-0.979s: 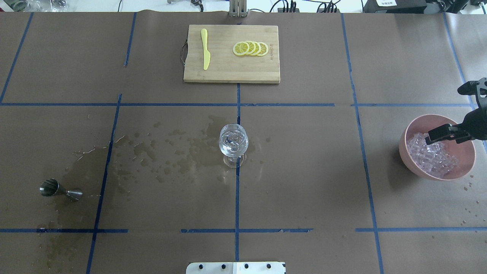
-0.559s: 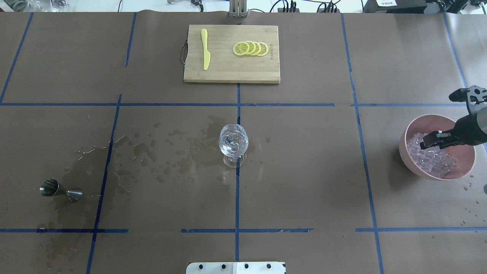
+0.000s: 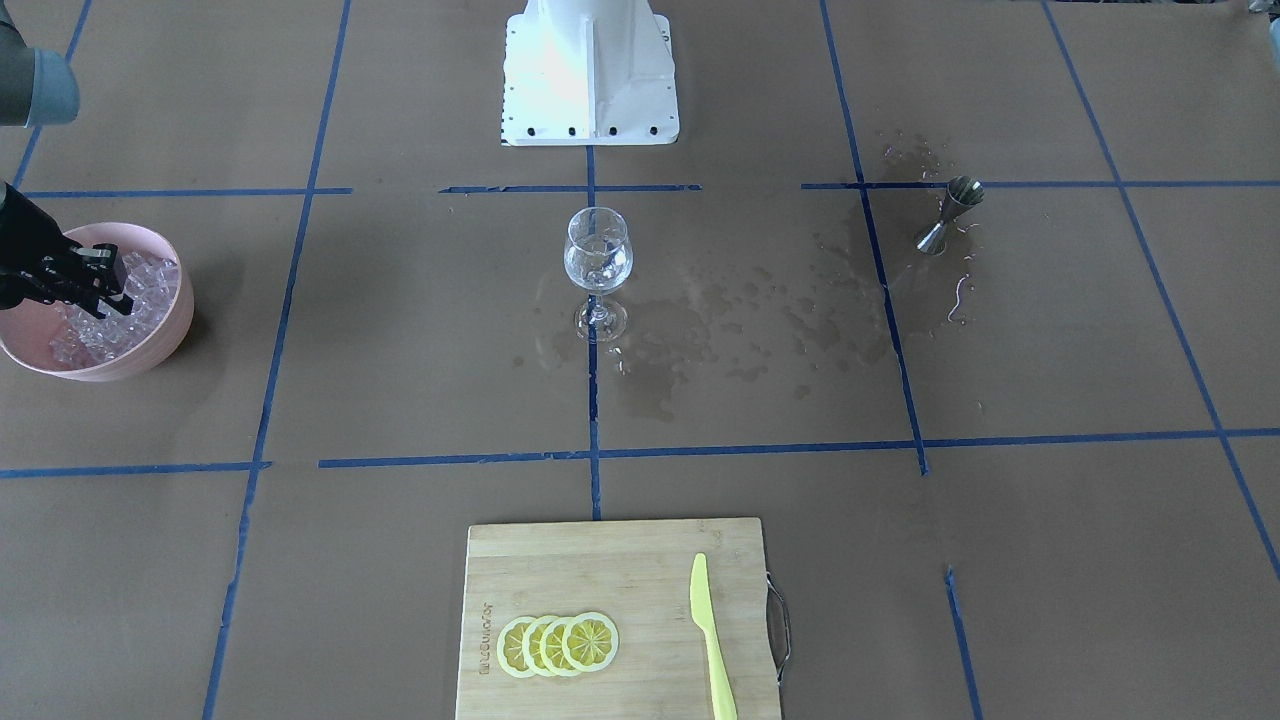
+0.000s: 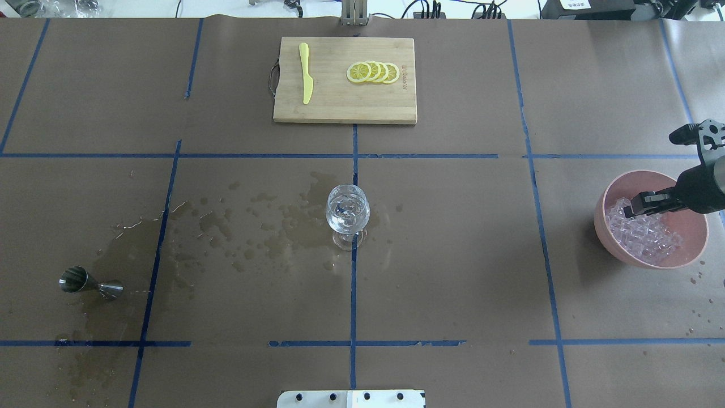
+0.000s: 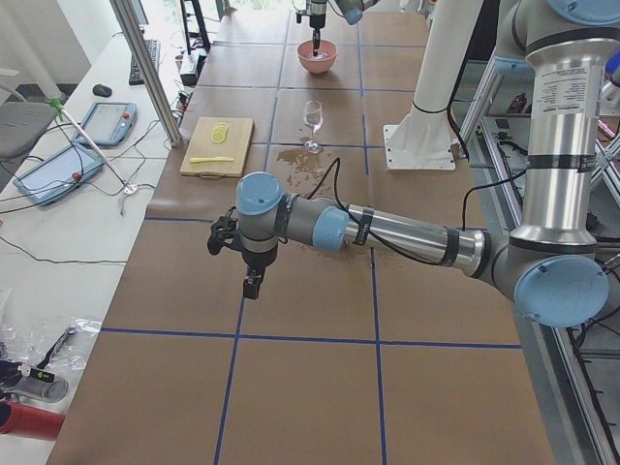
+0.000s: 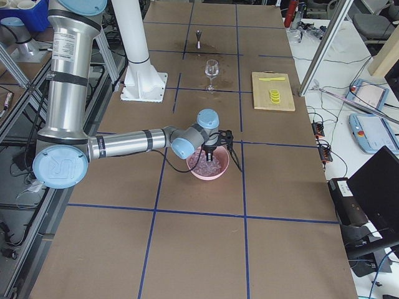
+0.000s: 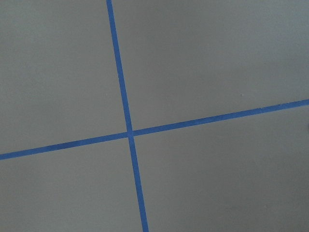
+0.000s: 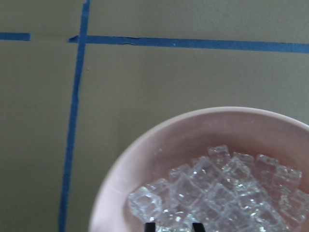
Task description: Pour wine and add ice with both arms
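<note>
My right gripper [image 4: 630,208] is down in the pink bowl [image 4: 694,249], its fingertips [image 8: 150,225] pressed into the heap of ice [image 4: 648,235] about one cube's width apart, seemingly shut on a cube. The bowl and gripper [image 3: 108,292] also show in the front view. The wine glass [image 4: 347,212] stands at the table's middle with clear liquid in it. My left gripper [image 5: 252,286] hangs over bare table far to the left; I cannot tell whether it is open or shut.
A steel jigger [image 4: 90,282] stands upright at the left among wet spill patches [image 4: 272,226]. A wooden cutting board [image 4: 344,107] with lemon slices [image 4: 372,72] and a yellow knife [image 4: 306,73] sits at the back. The white pedestal [image 3: 588,70] is at the near edge.
My right gripper has moved left and down into the ice, then risen slightly, and its fingers look closer together. The glass and the jigger have not moved.
</note>
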`<state>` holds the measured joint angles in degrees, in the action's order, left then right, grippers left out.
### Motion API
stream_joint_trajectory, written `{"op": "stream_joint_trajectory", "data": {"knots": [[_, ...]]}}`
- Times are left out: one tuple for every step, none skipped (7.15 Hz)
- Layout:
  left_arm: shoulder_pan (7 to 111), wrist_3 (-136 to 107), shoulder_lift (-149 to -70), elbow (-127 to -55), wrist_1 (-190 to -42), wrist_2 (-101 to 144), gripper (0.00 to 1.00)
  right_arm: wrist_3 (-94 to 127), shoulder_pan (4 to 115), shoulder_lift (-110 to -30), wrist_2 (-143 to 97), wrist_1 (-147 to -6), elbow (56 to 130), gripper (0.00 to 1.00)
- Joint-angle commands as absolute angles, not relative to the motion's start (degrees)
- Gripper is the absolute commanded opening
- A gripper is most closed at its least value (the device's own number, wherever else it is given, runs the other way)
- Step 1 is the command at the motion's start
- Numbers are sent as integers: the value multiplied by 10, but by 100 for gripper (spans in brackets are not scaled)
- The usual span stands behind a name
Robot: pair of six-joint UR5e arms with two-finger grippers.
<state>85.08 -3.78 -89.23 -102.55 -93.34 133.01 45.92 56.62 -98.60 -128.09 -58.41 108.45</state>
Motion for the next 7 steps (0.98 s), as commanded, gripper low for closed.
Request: {"op": "stream_joint_trajectory", "data": {"knots": [[851, -38, -891, -1024, -933, 1332, 100, 556, 565, -927, -1280, -643, 1167, 0], [851, -38, -891, -1020, -933, 1332, 100, 637, 549, -854, -1273, -675, 1168, 0], [851, -38, -880, -1024, -934, 1334, 100, 708, 526, -802, -1263, -687, 1168, 0], [851, -38, -868, -1021, -934, 1370, 100, 785, 484, -746, -1232, -706, 1168, 0], [851, -37, -861, -1022, -935, 1375, 100, 848, 426, -658, -1176, -784, 1168, 0], [851, -37, -861, -1020, -935, 1375, 100, 856, 370, -571, -1105, -889, 1166, 0], [851, -37, -861, -1020, -935, 1375, 100, 877, 328, -530, -1053, -916, 1154, 0]]}}
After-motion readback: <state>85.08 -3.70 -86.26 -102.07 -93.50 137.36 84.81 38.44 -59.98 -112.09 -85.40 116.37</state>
